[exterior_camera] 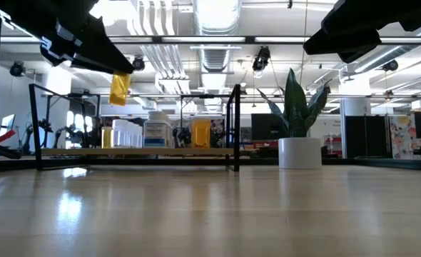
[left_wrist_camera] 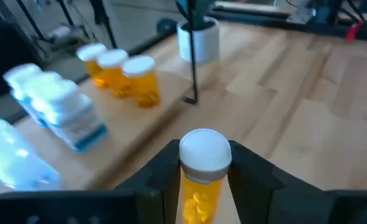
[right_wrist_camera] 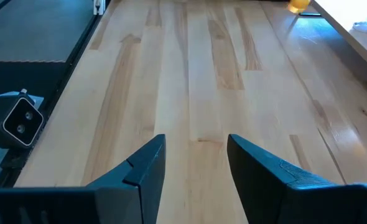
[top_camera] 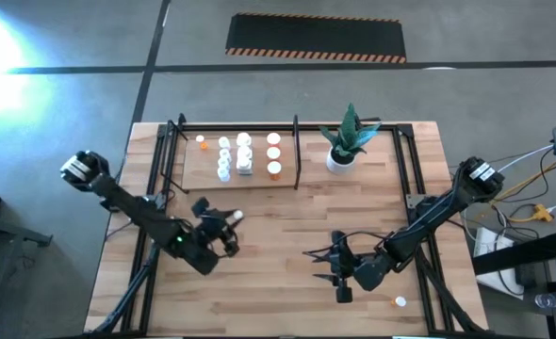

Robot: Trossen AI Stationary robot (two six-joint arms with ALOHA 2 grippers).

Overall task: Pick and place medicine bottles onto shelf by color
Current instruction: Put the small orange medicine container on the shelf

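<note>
Our left gripper (left_wrist_camera: 203, 180) clamps an orange medicine bottle (left_wrist_camera: 202, 177) lifted short of the shelf (top_camera: 198, 174), bound for its orange trio (left_wrist_camera: 122, 76). Farther from the shelf, our right gripper (right_wrist_camera: 195, 163) hangs spread, empty.

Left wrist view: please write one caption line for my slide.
Left hand holds an orange bottle above the table, with the shelf ahead.
</note>
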